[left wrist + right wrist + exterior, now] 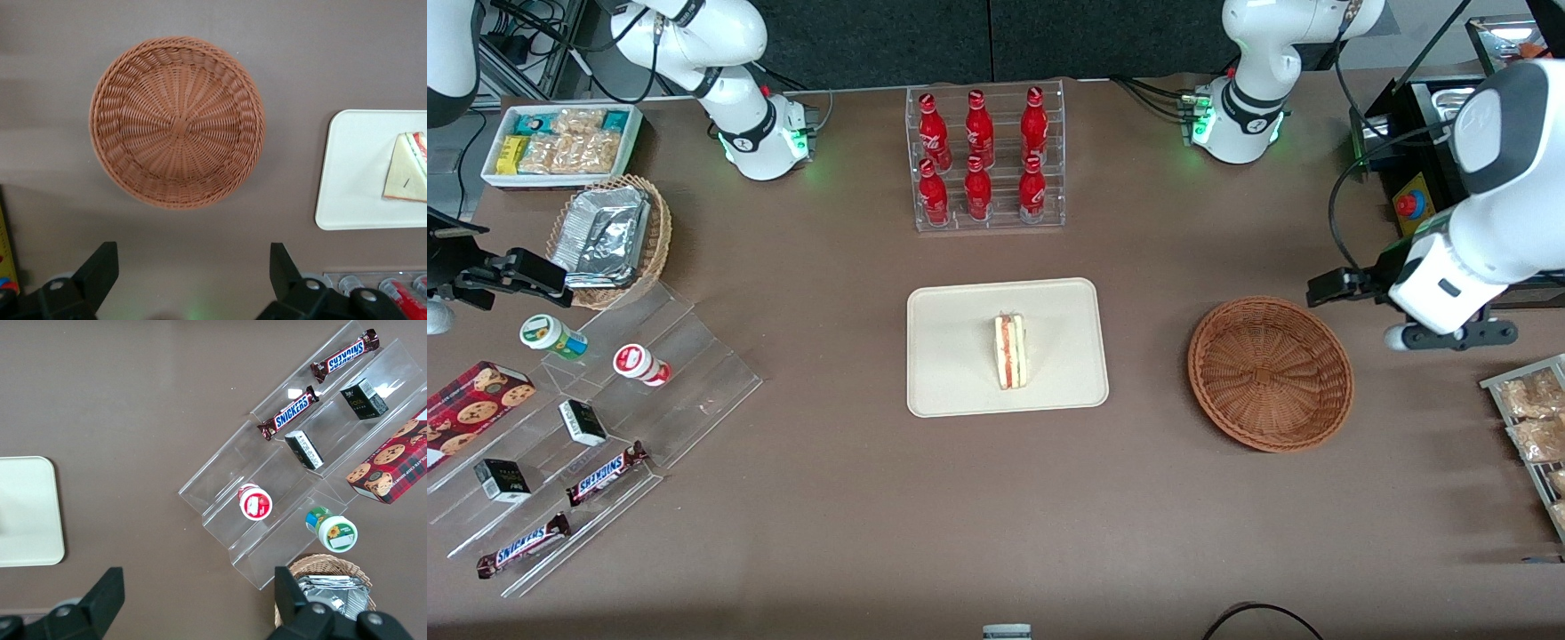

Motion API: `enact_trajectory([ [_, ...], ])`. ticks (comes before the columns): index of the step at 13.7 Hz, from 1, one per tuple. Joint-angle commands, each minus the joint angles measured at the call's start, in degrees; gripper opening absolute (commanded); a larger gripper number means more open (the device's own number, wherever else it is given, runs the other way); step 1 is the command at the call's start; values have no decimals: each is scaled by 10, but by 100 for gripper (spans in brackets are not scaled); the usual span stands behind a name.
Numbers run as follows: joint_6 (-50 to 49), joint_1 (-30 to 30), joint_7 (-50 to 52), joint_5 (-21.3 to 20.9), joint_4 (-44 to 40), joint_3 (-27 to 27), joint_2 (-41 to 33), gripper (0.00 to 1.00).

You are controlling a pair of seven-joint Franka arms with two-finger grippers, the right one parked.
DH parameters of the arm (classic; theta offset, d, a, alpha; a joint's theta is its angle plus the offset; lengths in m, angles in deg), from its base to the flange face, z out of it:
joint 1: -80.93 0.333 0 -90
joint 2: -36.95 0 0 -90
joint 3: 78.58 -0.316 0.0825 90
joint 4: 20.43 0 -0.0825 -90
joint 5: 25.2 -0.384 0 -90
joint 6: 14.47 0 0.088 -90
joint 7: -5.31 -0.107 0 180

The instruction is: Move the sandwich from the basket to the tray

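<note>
Brown tabletop: soft, light triangular white-bread sandwich point(1011, 351) lies on cream rectangular tray point(953, 391); round reddish wicker basket point(1270, 373) empty. Left gripper point(193, 273), jaws wide, holds nothing; any regrasp should take the bread faces gently.

The basket point(177, 120) is woven wicker, reddish-brown, ribbed and rough, with a braided rim. The tray point(960, 356) looks like smooth matt cream plastic or pulp; which, I cannot tell. The sandwich point(1011, 351) shows soft pale bread with a moist pink-red filling stripe. The counter point(1138, 498) is a smooth brown surface with a soft sheen. The claw point(193, 280), hanging open above the counter just beside the basket, has matt black plastic-looking fingers point(100, 270) with metal screw heads at their bases.
</note>
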Motion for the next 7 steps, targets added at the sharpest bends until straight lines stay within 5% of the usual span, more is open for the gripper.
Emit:
enact_trajectory([
  [1,-37,20,-6,-12,6,16,-40,100],
  [7,-84,21,-20,-36,-20,16,-58,100],
])
